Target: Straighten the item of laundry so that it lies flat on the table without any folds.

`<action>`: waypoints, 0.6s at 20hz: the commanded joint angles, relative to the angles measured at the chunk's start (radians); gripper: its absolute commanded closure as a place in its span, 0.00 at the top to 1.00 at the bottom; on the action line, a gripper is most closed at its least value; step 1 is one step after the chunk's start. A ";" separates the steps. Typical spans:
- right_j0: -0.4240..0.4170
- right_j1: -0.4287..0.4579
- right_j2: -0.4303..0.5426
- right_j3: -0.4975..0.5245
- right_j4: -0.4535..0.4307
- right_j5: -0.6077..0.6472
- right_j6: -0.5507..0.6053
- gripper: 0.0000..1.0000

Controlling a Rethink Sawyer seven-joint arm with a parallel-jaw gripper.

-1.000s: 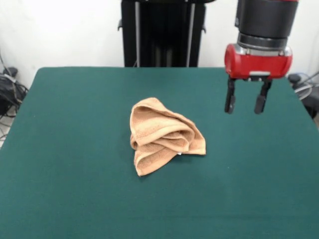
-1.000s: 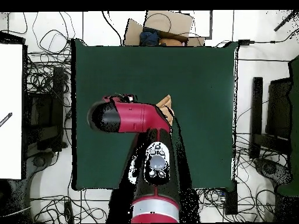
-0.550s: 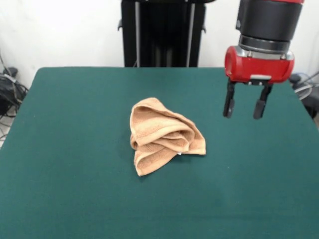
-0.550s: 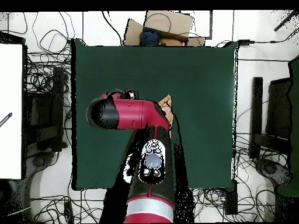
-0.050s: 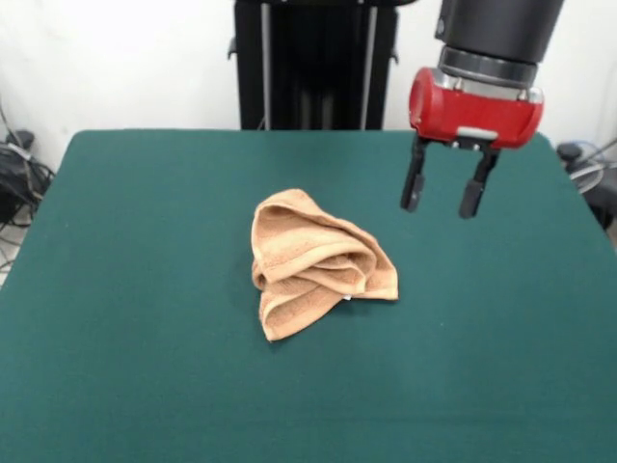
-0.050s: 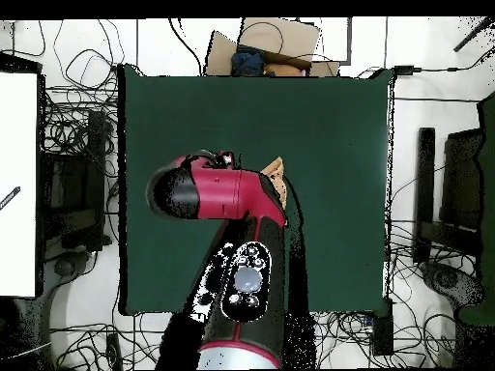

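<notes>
The item of laundry (image 5: 313,263), a light orange-tan towel, lies crumpled in a folded heap near the middle of the dark green table (image 5: 125,289). My gripper (image 5: 441,203) hangs open and empty in the air to the right of the towel and farther back, well above the table. Its two black fingers (image 5: 414,188) point down at a tilt. In the overhead view the red arm (image 6: 218,193) covers most of the towel; only a tan corner (image 6: 274,168) shows beside it.
Cables and black equipment (image 5: 14,174) lie off the table's left edge in the front view. In the overhead view a cardboard box (image 6: 266,48) sits beyond the table's top edge, and a white surface (image 6: 19,184) stands at the left.
The gripper has shifted left toward the towel and risen slightly, staying open. The towel has not moved.
</notes>
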State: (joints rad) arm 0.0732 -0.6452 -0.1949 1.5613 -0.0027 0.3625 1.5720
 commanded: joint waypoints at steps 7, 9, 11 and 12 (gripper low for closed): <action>0.057 0.027 -0.083 0.050 -0.050 0.059 0.146 1.00; 0.049 0.033 -0.075 0.055 -0.053 0.049 0.134 1.00; 0.043 0.042 -0.070 0.062 -0.053 0.033 0.133 1.00; 0.041 0.050 -0.068 0.065 -0.055 0.017 0.135 1.00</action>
State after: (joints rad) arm 0.1231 -0.6426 -0.2667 1.5607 -0.0026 0.3624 1.5720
